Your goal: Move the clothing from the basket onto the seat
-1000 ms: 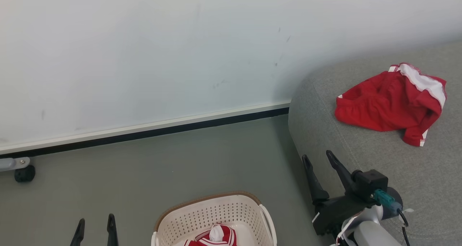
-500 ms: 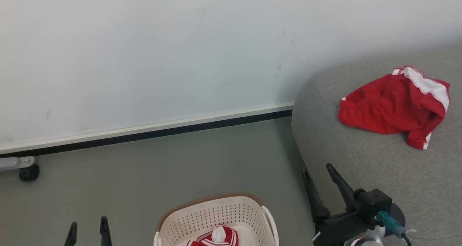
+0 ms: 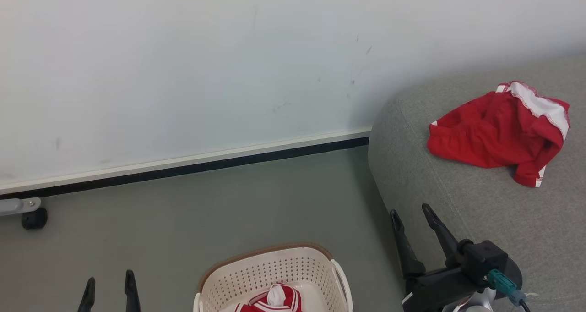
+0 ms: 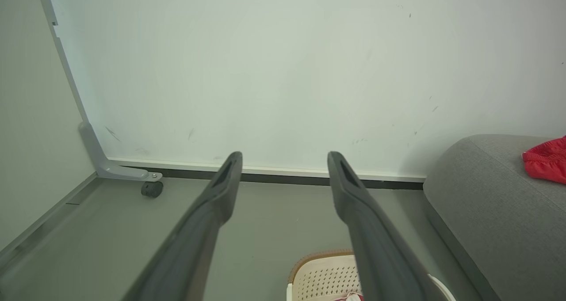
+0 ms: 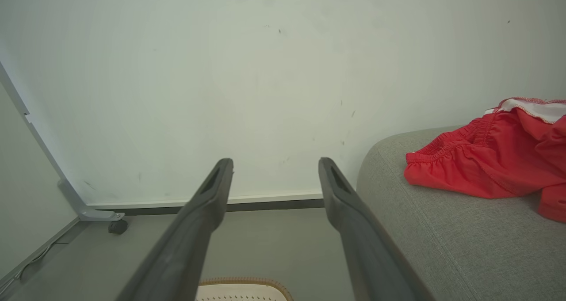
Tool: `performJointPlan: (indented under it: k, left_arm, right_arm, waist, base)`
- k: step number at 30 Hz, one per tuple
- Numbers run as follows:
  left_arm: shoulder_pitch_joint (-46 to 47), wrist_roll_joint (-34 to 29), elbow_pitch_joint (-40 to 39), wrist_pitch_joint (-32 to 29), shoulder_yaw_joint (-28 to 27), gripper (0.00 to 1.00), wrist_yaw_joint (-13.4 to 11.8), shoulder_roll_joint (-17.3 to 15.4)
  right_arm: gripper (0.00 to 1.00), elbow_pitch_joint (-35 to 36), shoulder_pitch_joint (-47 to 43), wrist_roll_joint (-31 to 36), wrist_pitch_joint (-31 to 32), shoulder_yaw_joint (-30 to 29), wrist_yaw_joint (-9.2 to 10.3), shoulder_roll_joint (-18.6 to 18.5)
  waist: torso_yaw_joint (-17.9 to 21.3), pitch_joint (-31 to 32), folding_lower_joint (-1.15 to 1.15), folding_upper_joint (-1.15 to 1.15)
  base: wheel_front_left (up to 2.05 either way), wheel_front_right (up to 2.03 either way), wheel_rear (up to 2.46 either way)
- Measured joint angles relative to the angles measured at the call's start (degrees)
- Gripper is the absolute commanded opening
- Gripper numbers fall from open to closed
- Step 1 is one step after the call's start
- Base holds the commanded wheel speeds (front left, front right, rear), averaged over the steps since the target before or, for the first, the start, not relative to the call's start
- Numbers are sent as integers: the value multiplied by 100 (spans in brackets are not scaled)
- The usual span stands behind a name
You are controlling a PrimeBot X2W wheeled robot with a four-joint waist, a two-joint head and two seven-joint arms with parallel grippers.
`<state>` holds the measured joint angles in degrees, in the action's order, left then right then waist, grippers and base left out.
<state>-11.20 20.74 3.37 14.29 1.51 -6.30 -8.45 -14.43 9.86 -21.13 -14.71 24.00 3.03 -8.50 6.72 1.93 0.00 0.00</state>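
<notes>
My right hand (image 3: 409, 209) has moved a little further right than a second ago. Its fingers are spread and empty, slanting up and left beside the front edge of the seat (image 3: 503, 220). My left hand (image 3: 110, 277) has slipped slightly leftwards too, its two fingers parted with nothing between them, pointing up over the floor (image 3: 229, 202). Between my hands the basket (image 3: 256, 257) sits on the floor with the striped jersey (image 3: 270, 300) lying in it. Farther off, the plain red garment (image 3: 496, 135) lies crumpled on the seat, as before.
</notes>
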Motion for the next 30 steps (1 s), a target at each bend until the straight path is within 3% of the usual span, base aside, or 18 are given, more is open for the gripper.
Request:
performJointPlan:
  k: [18, 30]
  left_arm:
    - [-103, -24, -178, 1, -27, 100, -9, 29]
    - [312, -254, -364, -124, 166, 100, 26, -100]
  right_arm:
    - [100, 300, -111, 33, 0, -119, 49, -63]
    - [100, 679, 1, 97, 0, -323, 108, -120]
  waist:
    - [2, -174, 0, 0]
    - [28, -754, 0, 0]
  base:
    - [0, 0, 0]
    - [0, 0, 0]
